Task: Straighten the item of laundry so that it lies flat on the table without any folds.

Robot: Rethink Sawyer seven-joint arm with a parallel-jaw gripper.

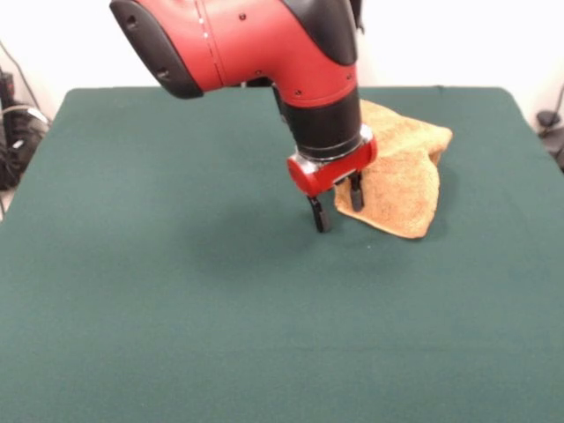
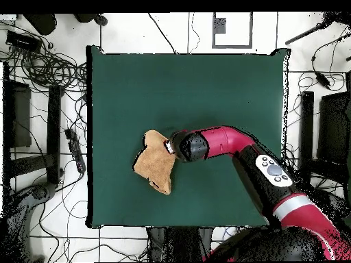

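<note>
The golden-orange towel (image 1: pixel 404 173) lies crumpled and folded over itself on the dark green table (image 1: pixel 176 291), at the far right in the front view. In the overhead view the towel (image 2: pixel 153 166) lies left of centre on the table (image 2: pixel 206 89). My gripper (image 1: pixel 337 204) points down at the towel's left edge in the front view, fingers apart, with nothing between them. One fingertip (image 1: pixel 356 196) is against the towel's edge and the other (image 1: pixel 320 218) is over bare table. In the overhead view the gripper (image 2: pixel 171 146) is at the towel's upper right corner.
The red arm (image 2: pixel 226 142) reaches in from the lower right of the overhead view. Cables and stands (image 2: pixel 41 68) lie on the floor around the table. The towel is well inside the table's edges.
</note>
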